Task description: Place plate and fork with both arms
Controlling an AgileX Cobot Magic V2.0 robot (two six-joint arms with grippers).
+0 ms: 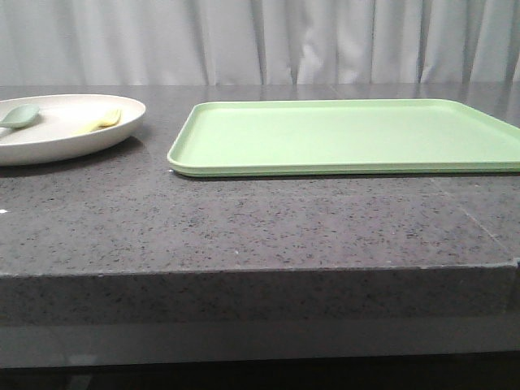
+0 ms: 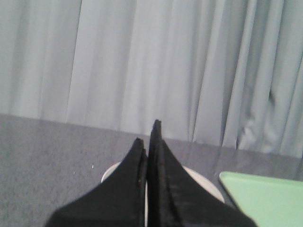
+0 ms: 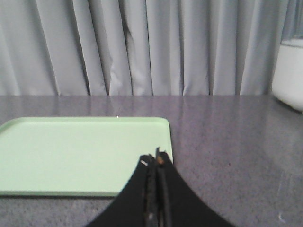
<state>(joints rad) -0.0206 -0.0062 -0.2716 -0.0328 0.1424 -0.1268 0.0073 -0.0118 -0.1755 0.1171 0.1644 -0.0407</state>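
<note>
From my station I saw the plate (image 1: 65,134) lying flat on the worktop (image 1: 244,219) at the far left of the front view, its left part cut off by the frame edge. The fork (image 1: 101,121) rested inside the plate, toward its right side, pale yellow against the cream surface. A muted-green spoon (image 1: 19,116) lay in the same plate, to the left of the fork and apart from it. Just to the right of the plate, with a strip of bare grey stone between them, sat the light-green tray (image 1: 349,136), flat on the worktop and running out past the right edge of the front view; nothing lay on the part I could see.

Neither arm showed in the front view. In the left wrist view the left gripper (image 2: 148,137) had its jaws clenched together with nothing between them, and the plate's rim (image 2: 110,172) peeked out from behind the black fingers, a corner of the tray beside it. In the right wrist view the right gripper (image 3: 155,158) also had its jaws pressed together on nothing, hanging over the near corner of the tray. A white object (image 3: 289,71) stood at the edge of that view, too cropped for me to identify. Grey curtains (image 1: 260,41) closed off the back.
</note>
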